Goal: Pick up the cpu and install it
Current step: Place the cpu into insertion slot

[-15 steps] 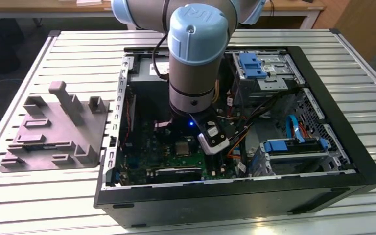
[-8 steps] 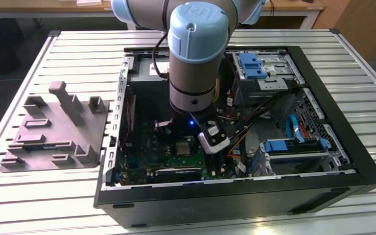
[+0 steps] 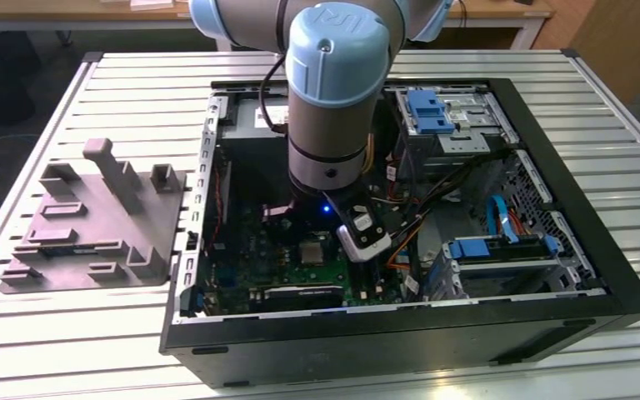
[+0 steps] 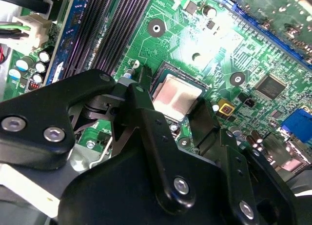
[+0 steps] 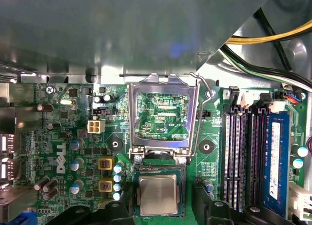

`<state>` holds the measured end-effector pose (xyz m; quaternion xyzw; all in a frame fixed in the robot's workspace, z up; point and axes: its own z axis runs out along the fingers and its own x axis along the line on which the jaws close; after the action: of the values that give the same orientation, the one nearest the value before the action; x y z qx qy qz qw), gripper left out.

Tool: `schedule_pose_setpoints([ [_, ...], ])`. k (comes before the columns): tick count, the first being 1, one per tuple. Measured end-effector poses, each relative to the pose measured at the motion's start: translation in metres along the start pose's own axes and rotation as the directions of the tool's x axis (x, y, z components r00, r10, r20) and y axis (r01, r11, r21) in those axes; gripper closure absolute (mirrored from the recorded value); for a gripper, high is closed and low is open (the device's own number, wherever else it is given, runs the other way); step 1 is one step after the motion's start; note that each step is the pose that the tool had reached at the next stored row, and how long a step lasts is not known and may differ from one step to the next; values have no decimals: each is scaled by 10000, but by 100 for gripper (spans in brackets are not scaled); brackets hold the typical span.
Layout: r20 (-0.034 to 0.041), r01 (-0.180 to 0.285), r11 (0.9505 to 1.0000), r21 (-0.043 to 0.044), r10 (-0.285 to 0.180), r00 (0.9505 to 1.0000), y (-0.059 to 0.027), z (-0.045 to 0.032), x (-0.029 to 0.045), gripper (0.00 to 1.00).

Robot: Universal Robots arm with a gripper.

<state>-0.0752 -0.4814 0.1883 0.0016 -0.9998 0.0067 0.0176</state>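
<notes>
The tool (image 4: 168, 94) straddles the cpu (image 5: 157, 194) with jaws spread wider than it, the cpu lying in the socket (image 5: 181, 191) beside the raised metal frame (image 5: 163, 115), where any tilt or finger drag could bend pins.

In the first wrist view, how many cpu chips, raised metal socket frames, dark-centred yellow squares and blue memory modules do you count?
cpu: 1
raised metal socket frame: 1
dark-centred yellow squares: 2
blue memory module: 1
Total: 5
</notes>
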Motion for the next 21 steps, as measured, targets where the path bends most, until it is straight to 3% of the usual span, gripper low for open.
schedule_pose_setpoints([
  [5,1,-19,10000,-49,19,10000,3,3,0,43],
  [16,0,-23,10000,-54,23,10000,3,-1,1,43],
  [21,0,-21,10000,-57,21,10000,3,-2,1,54],
])
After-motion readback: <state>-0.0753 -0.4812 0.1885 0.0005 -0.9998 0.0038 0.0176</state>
